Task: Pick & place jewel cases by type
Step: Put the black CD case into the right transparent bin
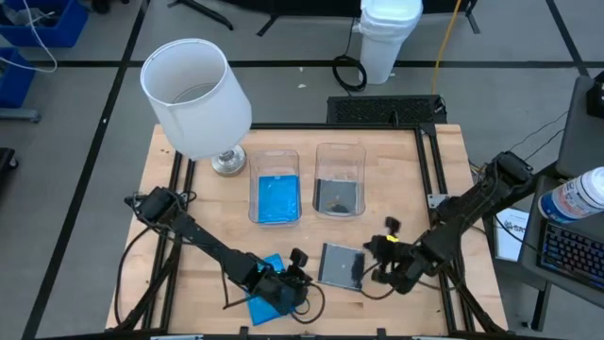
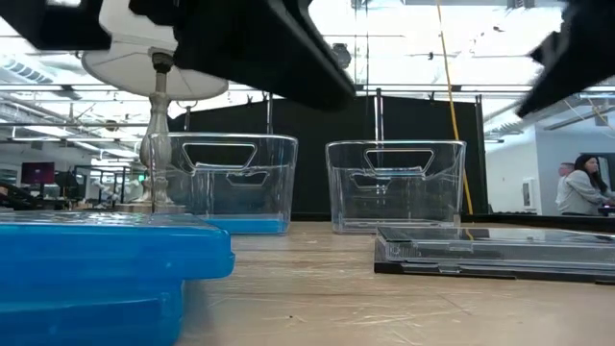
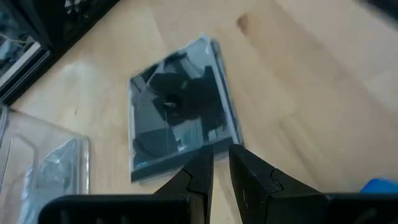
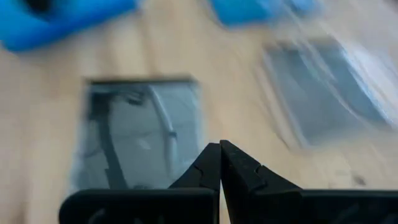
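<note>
Hovering low over the near edge of the surface [image 1: 396, 161], the left end effector [image 1: 294, 274] has its fingers [image 3: 198, 177] nearly together, a thin gap between the tips, and nothing between them. Its wrist view looks past those tips at the grey case [image 3: 180, 112], which lies flat on the wood just ahead. From above, the left end effector sits at the right edge of the blue case [image 1: 264, 295], which lies flat near the front edge, partly under the arm.

The right end effector [image 1: 385, 269] is just right of the grey case [image 1: 341, 264], close to its edge. Its fingers [image 4: 210, 167] are pressed together with no gap and hold nothing. The grey case [image 4: 140, 134] shows flat on the wood beyond those tips.

Farther back stand two clear tubs side by side. The left tub [image 1: 275, 187] holds blue cases [image 1: 276, 198] on its floor; the right tub [image 1: 339, 179] holds a dark case [image 1: 337, 196]. A lamp [image 1: 196, 99] with a white shade stands just left of the left tub, its base on the surface.

From table height the blue case [image 2: 96, 279] fills the near left, and the grey case [image 2: 495, 253] lies to the right, with both tubs behind. A person [image 2: 583, 187] shows far off in the room at right.
</note>
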`<control>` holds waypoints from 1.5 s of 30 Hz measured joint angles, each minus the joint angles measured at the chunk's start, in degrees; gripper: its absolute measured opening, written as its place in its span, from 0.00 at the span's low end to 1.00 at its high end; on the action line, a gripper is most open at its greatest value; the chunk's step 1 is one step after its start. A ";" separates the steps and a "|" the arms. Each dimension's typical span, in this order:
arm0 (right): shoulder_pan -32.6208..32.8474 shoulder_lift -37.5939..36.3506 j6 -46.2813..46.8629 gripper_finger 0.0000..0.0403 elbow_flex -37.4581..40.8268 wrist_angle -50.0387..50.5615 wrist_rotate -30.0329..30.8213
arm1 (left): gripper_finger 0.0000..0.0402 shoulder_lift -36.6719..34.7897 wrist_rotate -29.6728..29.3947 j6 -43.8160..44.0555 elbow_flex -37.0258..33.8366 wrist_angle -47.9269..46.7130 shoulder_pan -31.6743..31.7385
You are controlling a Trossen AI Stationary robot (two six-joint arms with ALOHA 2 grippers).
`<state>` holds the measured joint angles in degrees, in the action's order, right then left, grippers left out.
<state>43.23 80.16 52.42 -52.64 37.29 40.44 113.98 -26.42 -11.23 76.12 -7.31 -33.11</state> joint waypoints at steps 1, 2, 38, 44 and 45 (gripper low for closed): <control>0.52 -0.02 4.41 0.00 -0.34 4.42 0.01 | 0.15 -0.05 0.49 -0.12 0.15 -0.03 0.16; 1.19 -0.02 8.12 0.00 -0.33 8.02 -0.33 | 0.15 -0.05 0.92 -0.52 0.19 -0.09 0.25; -9.74 -5.51 -2.54 0.34 8.52 -5.06 -30.12 | 0.15 2.59 8.95 -13.76 -0.02 4.19 1.95; -12.52 -6.79 0.25 0.50 8.66 -5.88 -33.45 | 0.16 6.05 2.73 -17.99 -0.03 9.68 1.14; -13.34 -6.80 0.26 0.51 8.97 -6.09 -34.44 | 0.16 6.07 1.74 -18.35 -0.03 9.41 1.14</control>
<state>29.89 73.36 52.68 -43.67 31.20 6.00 120.05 -24.67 -29.58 76.09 2.11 -31.97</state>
